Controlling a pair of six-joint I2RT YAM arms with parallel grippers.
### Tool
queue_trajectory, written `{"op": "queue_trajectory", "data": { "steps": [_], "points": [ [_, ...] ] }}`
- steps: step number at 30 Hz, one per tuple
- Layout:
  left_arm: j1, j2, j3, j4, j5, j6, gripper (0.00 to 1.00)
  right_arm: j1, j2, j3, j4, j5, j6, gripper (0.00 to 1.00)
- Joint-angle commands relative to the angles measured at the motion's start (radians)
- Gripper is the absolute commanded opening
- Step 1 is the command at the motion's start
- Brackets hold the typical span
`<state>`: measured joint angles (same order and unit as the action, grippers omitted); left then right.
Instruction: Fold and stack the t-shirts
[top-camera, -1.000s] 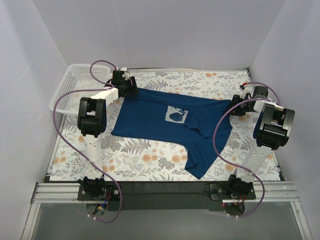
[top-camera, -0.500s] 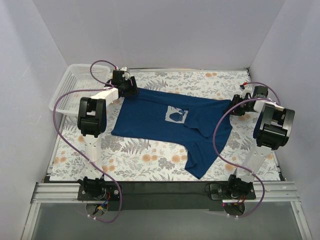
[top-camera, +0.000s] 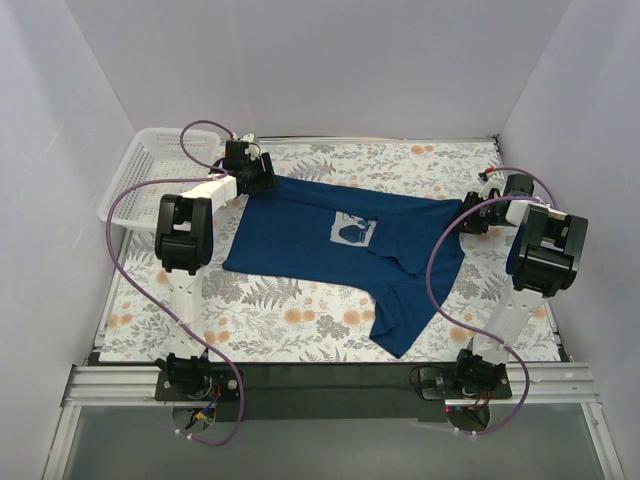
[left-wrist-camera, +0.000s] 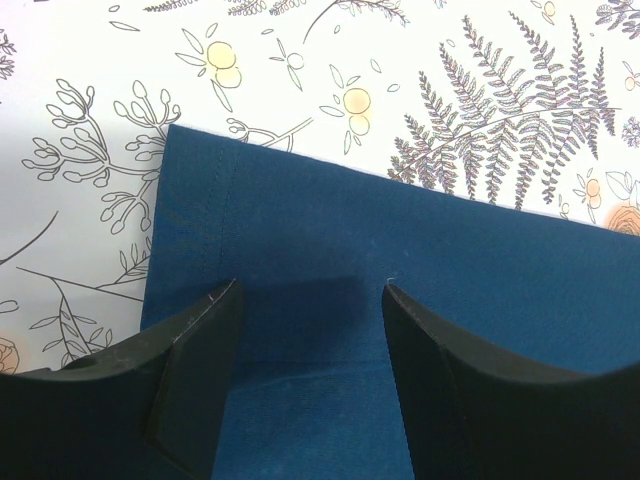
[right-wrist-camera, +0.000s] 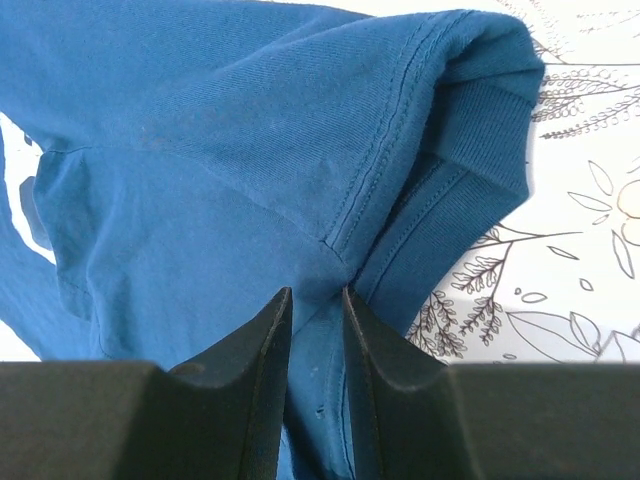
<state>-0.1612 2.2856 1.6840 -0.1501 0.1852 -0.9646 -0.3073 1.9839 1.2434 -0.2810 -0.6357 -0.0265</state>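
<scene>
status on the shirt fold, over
Left gripper open over the hem corner. Right gripper closing on the t-shirt near its collar. T-shirt partly folded. Basket off to the side, nothing blocking.

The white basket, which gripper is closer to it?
Left. The left gripper is on a corner of the t-shirt near the basket; the right gripper is at the shirt's opposite end.

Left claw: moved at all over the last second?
No. In the top view the left claw sits at the same spot as before, just right of the basket, at the far left corner of the t-shirt.
</scene>
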Motion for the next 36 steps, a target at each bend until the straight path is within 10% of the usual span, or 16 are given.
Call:
{"op": "queue_trajectory", "data": {
  "steps": [1,17,36],
  "points": [
    [-0.003,0.005,0.014,-0.005,0.000,0.013,0.54,0.005,0.009,-0.002,0.017,-0.019,0.010,0.29],
    [0.002,0.011,0.016,-0.005,-0.007,0.017,0.54,0.007,-0.011,-0.022,0.016,-0.005,0.013,0.01],
    [0.017,0.018,0.026,-0.013,-0.024,0.021,0.54,-0.041,-0.099,-0.087,0.028,0.021,-0.012,0.01]
  ]
}}
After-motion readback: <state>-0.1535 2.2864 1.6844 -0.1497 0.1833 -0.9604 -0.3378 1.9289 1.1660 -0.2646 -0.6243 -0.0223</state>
